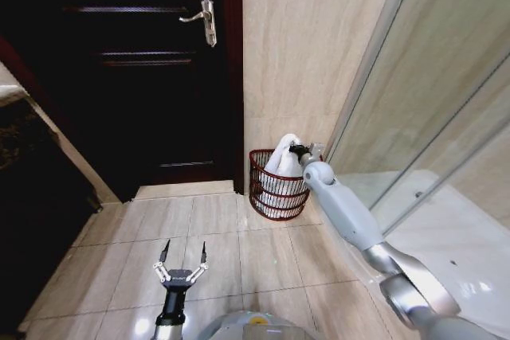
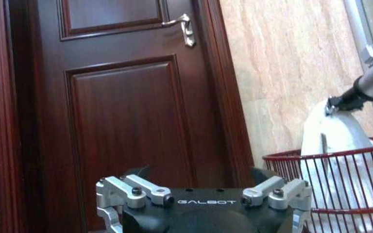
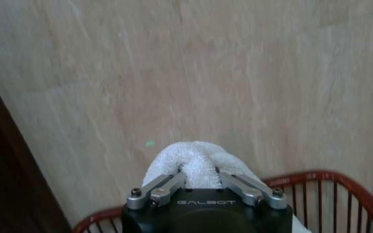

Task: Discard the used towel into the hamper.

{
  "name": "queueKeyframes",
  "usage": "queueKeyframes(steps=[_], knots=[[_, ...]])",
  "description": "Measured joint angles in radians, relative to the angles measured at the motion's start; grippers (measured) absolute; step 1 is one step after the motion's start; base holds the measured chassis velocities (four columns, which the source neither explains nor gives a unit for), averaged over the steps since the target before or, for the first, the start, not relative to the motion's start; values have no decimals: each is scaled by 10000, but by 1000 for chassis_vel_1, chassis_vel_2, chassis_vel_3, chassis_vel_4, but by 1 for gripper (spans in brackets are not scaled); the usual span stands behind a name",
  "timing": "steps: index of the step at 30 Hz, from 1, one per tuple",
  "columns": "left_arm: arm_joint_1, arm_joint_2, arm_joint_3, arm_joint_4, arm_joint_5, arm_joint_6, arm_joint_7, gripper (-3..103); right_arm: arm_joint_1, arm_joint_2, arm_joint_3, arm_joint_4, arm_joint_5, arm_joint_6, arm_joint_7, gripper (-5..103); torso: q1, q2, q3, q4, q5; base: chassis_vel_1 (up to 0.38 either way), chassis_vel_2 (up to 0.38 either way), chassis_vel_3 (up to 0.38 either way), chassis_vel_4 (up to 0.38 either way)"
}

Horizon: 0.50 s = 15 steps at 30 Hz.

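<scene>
The hamper [image 1: 276, 194], a dark red wire basket, stands on the floor against the tiled wall, just right of the door. A white towel [image 1: 284, 160] rises out of it, lower part inside the basket, top pinched up into a peak. My right gripper [image 1: 299, 150] is shut on that peak, just above the rim. In the right wrist view the towel [image 3: 190, 154] bulges between the fingers [image 3: 167, 187] over the hamper rim [image 3: 332, 175]. The left wrist view shows the towel [image 2: 335, 145] in the hamper [image 2: 283, 170]. My left gripper [image 1: 182, 255] hangs open low over the floor tiles, well short of the basket.
A dark wooden door [image 1: 151, 77] with a metal lever handle [image 1: 205, 20] is shut to the left of the hamper. A glass shower screen [image 1: 414, 109] runs along the right. A dark counter [image 1: 28, 165] stands at the left. Beige floor tiles [image 1: 215, 236] lie between.
</scene>
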Motion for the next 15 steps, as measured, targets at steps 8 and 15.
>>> queueKeyframes(steps=[8, 15], knots=[[32, -1, 37, -1, 18, -77, -17, 100, 91, -113, -90, -191, 223, -848, -213, 7, 0, 0, 2, 2, 1, 0, 0, 0, 0], [12, 0, 4, -105, 54, -41, -26, 100, 53, -166, 43, -158, 230, -1505, -315, 7, 1, 2, 3, 2, 0, 0, 0, 0, 0]])
